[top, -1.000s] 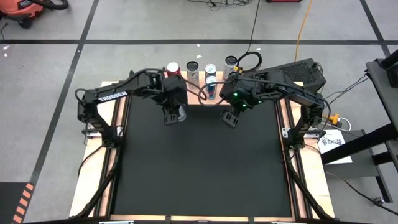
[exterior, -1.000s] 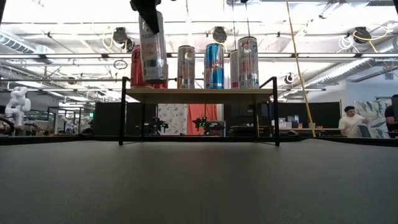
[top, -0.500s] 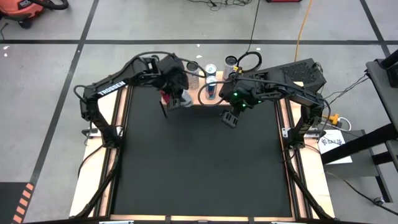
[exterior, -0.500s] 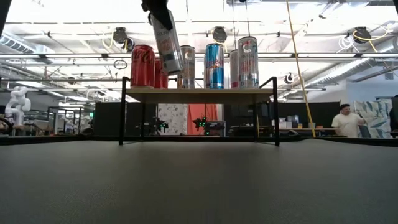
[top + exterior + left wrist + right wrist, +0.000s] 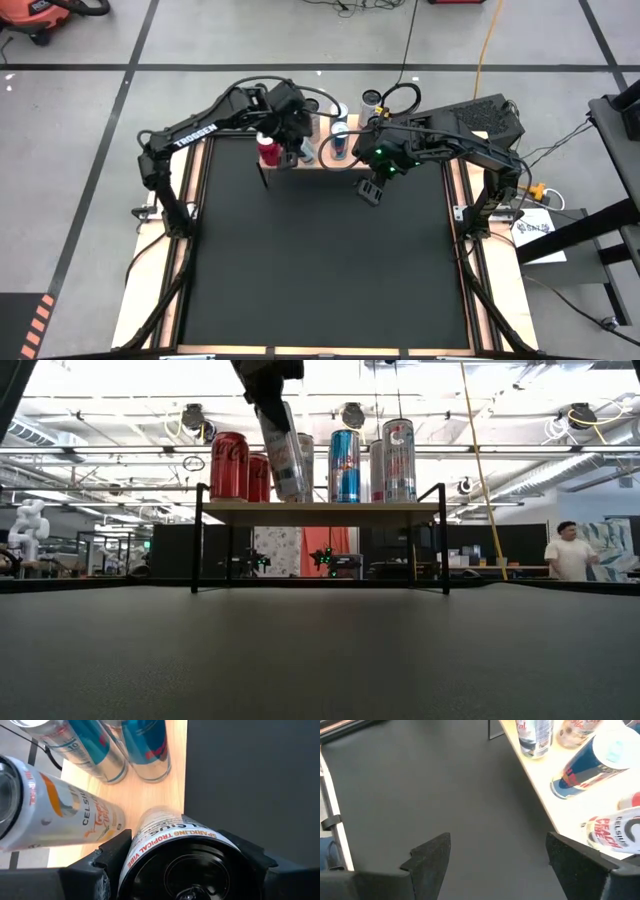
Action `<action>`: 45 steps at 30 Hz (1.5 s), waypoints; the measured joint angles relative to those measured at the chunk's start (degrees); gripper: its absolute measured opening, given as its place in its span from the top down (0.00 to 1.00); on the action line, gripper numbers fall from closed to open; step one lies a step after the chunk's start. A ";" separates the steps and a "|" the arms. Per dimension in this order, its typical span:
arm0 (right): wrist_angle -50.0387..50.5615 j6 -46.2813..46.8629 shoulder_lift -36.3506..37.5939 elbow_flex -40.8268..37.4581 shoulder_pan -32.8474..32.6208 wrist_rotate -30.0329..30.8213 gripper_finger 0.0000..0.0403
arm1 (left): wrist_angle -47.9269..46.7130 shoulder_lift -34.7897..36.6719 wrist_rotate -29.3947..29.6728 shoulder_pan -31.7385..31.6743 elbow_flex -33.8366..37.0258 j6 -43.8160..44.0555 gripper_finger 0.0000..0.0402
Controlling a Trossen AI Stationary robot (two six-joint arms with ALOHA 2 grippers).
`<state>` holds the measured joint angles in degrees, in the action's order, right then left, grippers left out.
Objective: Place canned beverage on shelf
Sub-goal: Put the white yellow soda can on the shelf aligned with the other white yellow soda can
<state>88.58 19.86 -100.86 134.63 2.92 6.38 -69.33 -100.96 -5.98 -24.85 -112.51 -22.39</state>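
My left gripper (image 5: pixel 293 140) is shut on a silver Celsius can (image 5: pixel 282 450), holding it tilted over the left half of the shelf (image 5: pixel 320 512). The shelf is a small wood-topped platform on black legs at the mat's far edge. On it stand a red cola can (image 5: pixel 229 465), a blue can (image 5: pixel 344 465) and a white can (image 5: pixel 398 460). The left wrist view shows another Celsius can (image 5: pixel 55 815) close beside the held one. My right gripper (image 5: pixel 372 190) hangs open above the mat, just in front of the shelf's right half. My left gripper pinches the can's round side near its top end (image 5: pixel 135 845) between its two fingers (image 5: pixel 107 857). The fingers slant down from above, toward the right. The can hangs tilted, its bottom end (image 5: pixel 290 495) just above the shelf top. Whether it touches the wood, I cannot tell.
A large black mat (image 5: pixel 320 260) with wooden edges covers the table and is free in front of the shelf. Cables loop behind the shelf (image 5: pixel 400 95). A person (image 5: pixel 570 555) stands far off in the room beyond.
My left gripper has carried the can toward the table's far edge and somewhat right. It went from in front of the shelf's left end to above the shelf top. The can has tipped from nearly upright to tilted. My right arm has kept still.
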 joint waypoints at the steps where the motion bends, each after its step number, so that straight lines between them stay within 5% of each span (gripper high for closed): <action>1: 0.00 0.00 -0.01 0.00 -0.02 0.23 0.24 | 0.03 -0.31 0.08 -0.05 0.00 -0.45 0.38; 45: 0.04 0.41 0.00 0.00 0.00 1.10 0.24 | 3.04 -1.63 3.67 -2.50 0.04 -0.95 0.31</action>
<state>88.62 20.27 -100.87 134.63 2.92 7.49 -66.29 -102.59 -2.30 -27.35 -112.46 -23.33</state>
